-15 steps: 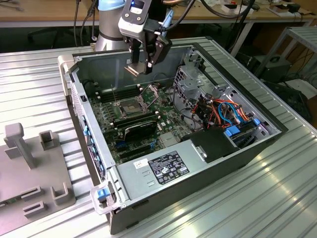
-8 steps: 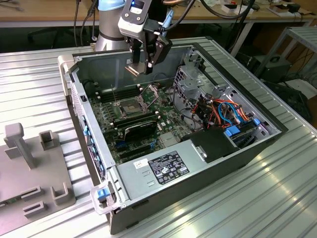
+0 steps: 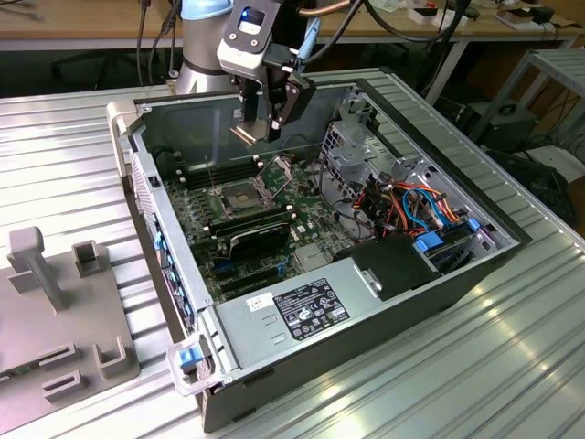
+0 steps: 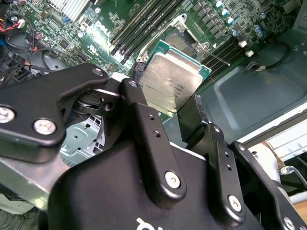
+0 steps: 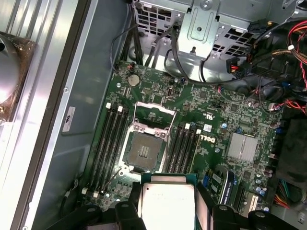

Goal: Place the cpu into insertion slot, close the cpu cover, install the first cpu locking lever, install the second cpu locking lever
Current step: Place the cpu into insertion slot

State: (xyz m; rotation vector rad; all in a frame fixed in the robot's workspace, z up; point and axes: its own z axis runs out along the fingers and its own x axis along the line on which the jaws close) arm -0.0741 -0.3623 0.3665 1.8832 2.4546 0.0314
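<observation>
We're gripping the cpu [image 4: 172, 79] by its edges in the claw [image 3: 260, 128], hovering it level above the bare slot [image 5: 144, 151], cover [image 5: 151, 128] raised clear.

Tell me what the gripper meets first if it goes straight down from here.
Likely the open socket, which lies roughly below the chip that the gripper holds, though depth is unclear.
</observation>
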